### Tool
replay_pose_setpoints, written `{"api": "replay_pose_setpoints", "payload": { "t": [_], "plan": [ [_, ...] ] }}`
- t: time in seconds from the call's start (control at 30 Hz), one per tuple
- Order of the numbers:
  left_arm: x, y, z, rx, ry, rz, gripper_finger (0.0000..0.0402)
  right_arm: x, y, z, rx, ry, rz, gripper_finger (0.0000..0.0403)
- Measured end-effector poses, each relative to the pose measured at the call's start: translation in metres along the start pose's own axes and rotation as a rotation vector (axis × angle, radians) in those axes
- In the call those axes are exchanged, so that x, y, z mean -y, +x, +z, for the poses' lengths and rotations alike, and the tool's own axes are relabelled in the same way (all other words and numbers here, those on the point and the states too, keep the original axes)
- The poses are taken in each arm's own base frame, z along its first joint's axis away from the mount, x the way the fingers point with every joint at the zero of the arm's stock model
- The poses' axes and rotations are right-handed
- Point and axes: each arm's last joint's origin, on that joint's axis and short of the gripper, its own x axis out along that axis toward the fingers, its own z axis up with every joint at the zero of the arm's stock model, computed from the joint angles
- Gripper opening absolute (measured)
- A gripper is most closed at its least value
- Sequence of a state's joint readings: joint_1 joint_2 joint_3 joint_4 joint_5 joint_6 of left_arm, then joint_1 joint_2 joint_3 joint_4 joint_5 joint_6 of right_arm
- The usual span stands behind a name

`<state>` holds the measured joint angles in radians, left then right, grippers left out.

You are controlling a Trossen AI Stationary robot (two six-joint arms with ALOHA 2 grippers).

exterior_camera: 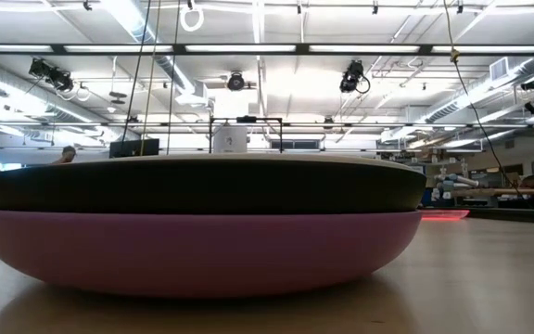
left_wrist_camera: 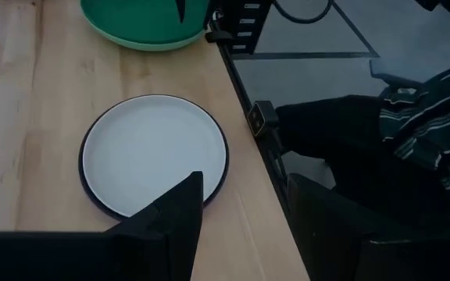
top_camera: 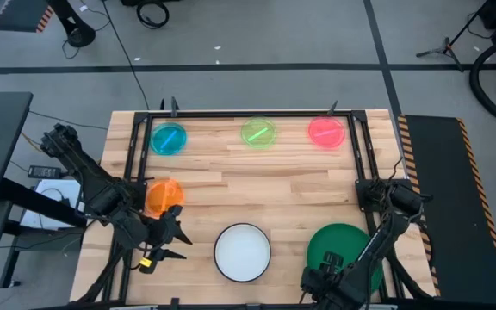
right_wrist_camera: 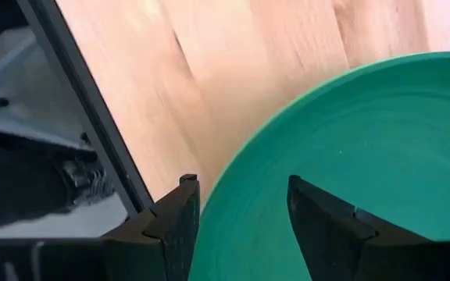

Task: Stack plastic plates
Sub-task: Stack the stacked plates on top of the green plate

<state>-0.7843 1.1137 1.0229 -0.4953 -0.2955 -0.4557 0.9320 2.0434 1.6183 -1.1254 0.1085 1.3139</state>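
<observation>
A white plate (top_camera: 243, 252) tops a black plate (exterior_camera: 202, 186) and a purple plate (exterior_camera: 193, 250) near the table's front middle. A dark green plate (top_camera: 347, 250) lies on a light green plate (left_wrist_camera: 131, 40) at the front right. An orange plate (top_camera: 163, 196) lies at the left, and small blue (top_camera: 169, 138), green (top_camera: 258, 133) and pink (top_camera: 326, 132) plates lie along the far edge. My left gripper (top_camera: 177, 241) is open, left of the white plate (left_wrist_camera: 153, 152). My right gripper (top_camera: 327, 263) is open over the dark green plate's near-left rim (right_wrist_camera: 342, 156).
A black metal frame (top_camera: 136, 146) runs round the tabletop. In the left wrist view a person in a striped sleeve (left_wrist_camera: 432, 109) stands just past the table's near edge. Bare wood (top_camera: 257, 189) lies between the far row and the front plates.
</observation>
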Motion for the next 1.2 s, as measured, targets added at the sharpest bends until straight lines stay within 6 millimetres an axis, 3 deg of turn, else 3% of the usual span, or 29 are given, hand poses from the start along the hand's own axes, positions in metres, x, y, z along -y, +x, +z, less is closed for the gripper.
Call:
{"api": "replay_pose_setpoints", "payload": {
  "t": [0.2, 0.4, 0.5, 0.6, 0.8, 0.9, 1.03, 1.2],
  "plan": [
    [-0.003, 0.005, -0.004, 0.013, -0.024, 0.055, 0.0192, -0.003, -0.031, 0.017, 0.095, -0.081, -0.004, 0.0199],
    [-0.013, 0.03, -0.048, -0.046, -0.135, 0.085, 0.0192, -0.017, -0.042, 0.035, 0.432, -0.363, 0.007, 0.0199],
    [-0.016, 0.038, -0.068, -0.064, -0.193, 0.077, 0.0192, -0.023, -0.036, 0.044, 0.505, -0.576, 0.022, 0.0199],
    [-0.017, 0.04, -0.079, -0.084, -0.221, 0.082, 0.0192, -0.025, -0.03, 0.063, 0.562, -0.655, 0.055, 0.0199],
    [-0.015, 0.04, -0.08, -0.083, -0.229, 0.072, 0.0192, 0.0, -0.016, 0.117, 0.475, -0.694, 0.104, 0.02],
    [-0.015, 0.04, -0.08, -0.084, -0.228, 0.073, 0.0192, 0.011, -0.011, 0.135, 0.453, -0.754, 0.103, 0.0205],
    [-0.015, 0.04, -0.08, -0.084, -0.22, 0.073, 0.0192, 0.02, 0.003, 0.145, 0.435, -0.843, 0.12, 0.0225],
    [-0.016, 0.04, -0.08, -0.077, -0.209, 0.082, 0.0192, 0.023, 0.028, 0.142, 0.458, -0.988, 0.168, 0.026]
  ]
}}
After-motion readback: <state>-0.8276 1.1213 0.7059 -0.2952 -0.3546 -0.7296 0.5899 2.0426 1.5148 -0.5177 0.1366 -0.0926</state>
